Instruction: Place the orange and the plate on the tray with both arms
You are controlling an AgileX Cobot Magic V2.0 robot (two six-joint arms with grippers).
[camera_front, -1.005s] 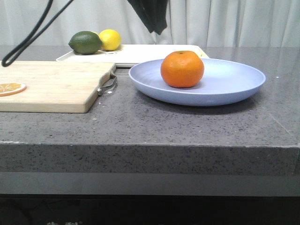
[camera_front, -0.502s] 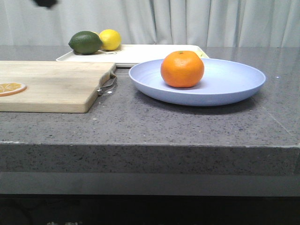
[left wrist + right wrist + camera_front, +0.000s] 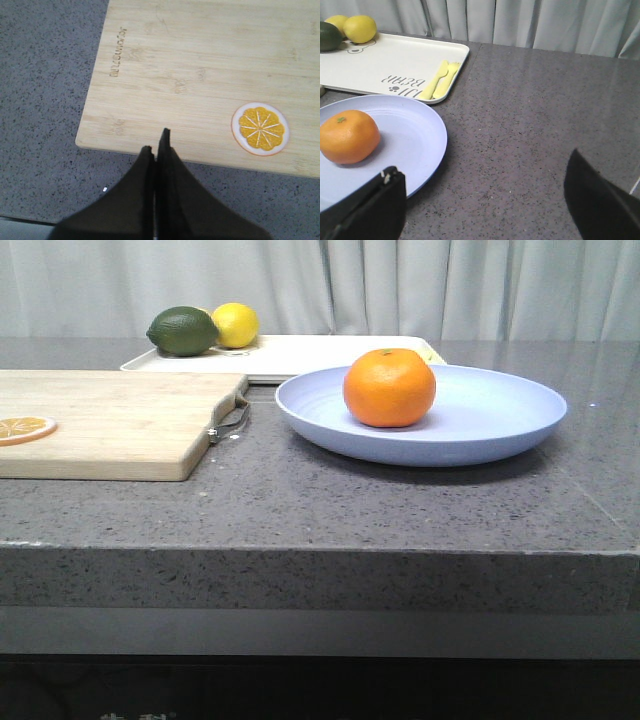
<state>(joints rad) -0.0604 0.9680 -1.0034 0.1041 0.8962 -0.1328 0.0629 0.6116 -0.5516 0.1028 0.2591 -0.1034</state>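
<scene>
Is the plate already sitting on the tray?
No, in the front view the plate with the orange rests on the grey counter, in front of the tray.

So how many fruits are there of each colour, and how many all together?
Orange: 1, the orange sitting on the plate
Yellow: 2, the lemons on the tray
Green: 1, the lime on the tray
Orange slice on the cutting board: just a print, not a fruit
Total: 4
</scene>
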